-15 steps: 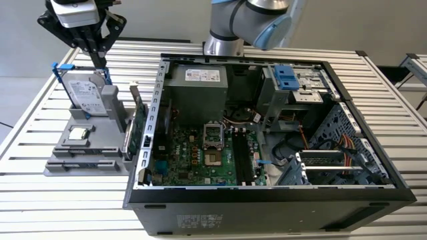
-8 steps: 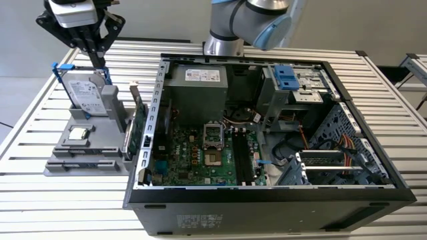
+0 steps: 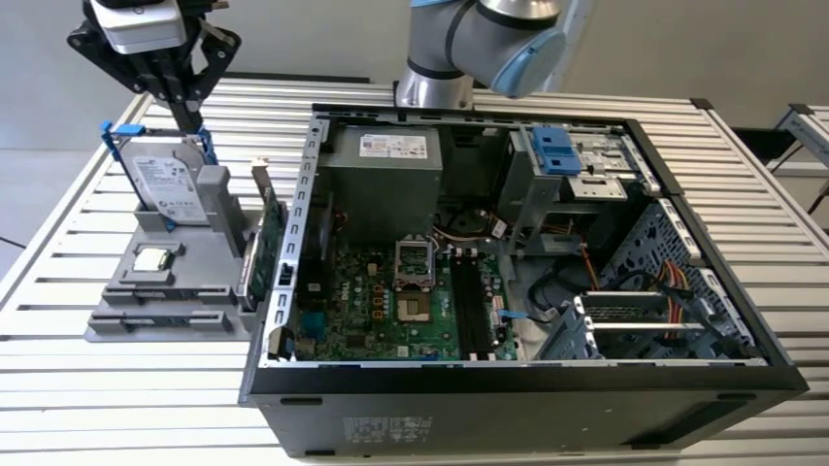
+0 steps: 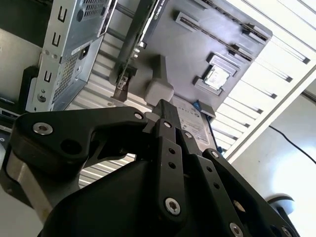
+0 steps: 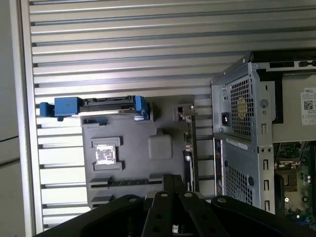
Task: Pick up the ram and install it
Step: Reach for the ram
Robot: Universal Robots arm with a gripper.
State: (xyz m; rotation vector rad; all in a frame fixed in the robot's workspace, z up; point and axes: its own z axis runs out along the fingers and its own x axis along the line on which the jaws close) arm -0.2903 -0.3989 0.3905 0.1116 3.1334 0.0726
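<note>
Arm (image 3: 486, 34) is standing at the exterior view's top centre; gripper (image 3: 194, 121) is hanging at that view's upper left, pointing down, black fingers (image 4: 165, 148) lying pressed together to a narrow tip

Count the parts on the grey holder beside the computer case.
3 clear: the hard drive upright at the far end, the processor chip flat in the middle, the green card upright beside the case. The ram may be the dark strip in a near slot.
</note>
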